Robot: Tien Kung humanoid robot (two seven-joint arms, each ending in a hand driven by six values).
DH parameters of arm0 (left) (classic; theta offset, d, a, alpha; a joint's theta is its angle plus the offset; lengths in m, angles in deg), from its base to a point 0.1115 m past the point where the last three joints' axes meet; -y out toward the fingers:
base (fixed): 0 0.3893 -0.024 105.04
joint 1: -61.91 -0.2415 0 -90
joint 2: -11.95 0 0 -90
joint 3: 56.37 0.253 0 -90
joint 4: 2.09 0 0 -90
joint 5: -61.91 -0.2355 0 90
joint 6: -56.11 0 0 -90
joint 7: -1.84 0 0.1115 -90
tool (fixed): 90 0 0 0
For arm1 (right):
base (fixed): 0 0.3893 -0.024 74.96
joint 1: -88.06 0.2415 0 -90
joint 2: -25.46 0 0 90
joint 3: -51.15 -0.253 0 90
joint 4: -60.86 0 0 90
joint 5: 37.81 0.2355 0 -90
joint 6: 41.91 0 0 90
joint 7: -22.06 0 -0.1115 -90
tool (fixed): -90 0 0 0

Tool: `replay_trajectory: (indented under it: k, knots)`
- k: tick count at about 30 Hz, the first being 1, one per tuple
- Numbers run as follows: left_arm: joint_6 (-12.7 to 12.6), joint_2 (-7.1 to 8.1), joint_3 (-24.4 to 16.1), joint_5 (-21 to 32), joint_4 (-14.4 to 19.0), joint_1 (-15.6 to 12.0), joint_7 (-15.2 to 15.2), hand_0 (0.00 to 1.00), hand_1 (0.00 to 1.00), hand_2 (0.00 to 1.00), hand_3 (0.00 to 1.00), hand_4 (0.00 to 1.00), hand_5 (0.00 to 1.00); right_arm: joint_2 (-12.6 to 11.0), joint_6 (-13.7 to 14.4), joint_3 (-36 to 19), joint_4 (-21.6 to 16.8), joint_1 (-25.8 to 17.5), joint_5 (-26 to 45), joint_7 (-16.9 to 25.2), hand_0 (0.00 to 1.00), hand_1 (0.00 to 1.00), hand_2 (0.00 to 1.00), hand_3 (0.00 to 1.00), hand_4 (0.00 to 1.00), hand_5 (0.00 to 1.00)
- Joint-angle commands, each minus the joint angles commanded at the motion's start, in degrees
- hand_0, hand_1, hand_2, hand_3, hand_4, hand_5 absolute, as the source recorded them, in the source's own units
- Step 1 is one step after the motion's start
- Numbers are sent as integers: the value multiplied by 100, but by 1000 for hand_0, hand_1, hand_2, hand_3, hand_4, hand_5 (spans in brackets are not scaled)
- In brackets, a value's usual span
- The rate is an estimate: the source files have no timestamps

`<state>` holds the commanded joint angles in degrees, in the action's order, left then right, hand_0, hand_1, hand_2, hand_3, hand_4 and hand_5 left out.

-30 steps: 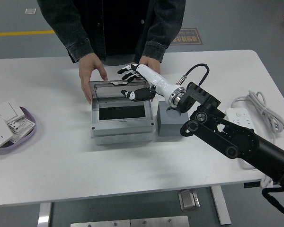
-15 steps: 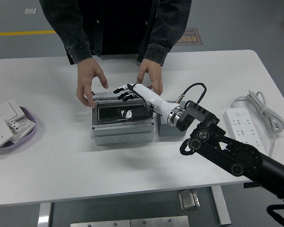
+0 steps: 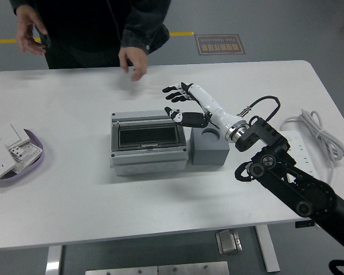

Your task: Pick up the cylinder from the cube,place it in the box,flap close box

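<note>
Since prev frame the right hand [image 3: 180,103] has lifted off the box [image 3: 148,142] and pulled back to the right; it now hovers above the box's far right corner and the cube [image 3: 209,146], fingers spread wide, holding nothing. Box flap is down, closed. Cylinder not visible; cube's top socket shows empty. Person's hands, which were on the box, have withdrawn: one hand [image 3: 133,59] hangs over the table's [image 3: 160,200] far edge, other up at top left. Purple tray [image 3: 28,157] w/ switch plates sits at left, power strip [image 3: 298,143] at right.
</note>
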<state>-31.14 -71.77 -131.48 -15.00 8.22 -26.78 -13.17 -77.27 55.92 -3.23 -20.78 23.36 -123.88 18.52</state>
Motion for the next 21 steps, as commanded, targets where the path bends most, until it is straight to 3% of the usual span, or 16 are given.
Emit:
replay_trajectory:
  k: [5, 11, 17, 21]
  knots:
    - [-11, 45, 5, 26, 0, -43, -15, 605, 583, 559, 599, 666, 273, 79, 210, -919, -77, -636, 183, 562, 783, 687, 681, 724, 600, 226]
    - [-30, 79, 90, 159, 0, -195, -19, 605, 583, 559, 599, 667, 273, 266, 239, -1796, 69, -1404, 731, 1119, 761, 666, 660, 695, 612, 215]
    - [-37, 109, 163, 228, 0, -318, -18, 605, 583, 559, 599, 668, 274, 567, 225, -2422, 182, -1960, 966, 1546, 764, 666, 651, 694, 616, 217]
    - [-47, 98, 256, 316, 0, -388, -1, 605, 583, 559, 599, 667, 274, 656, 219, -2520, 233, -2114, 1124, 1801, 770, 670, 652, 695, 606, 214]
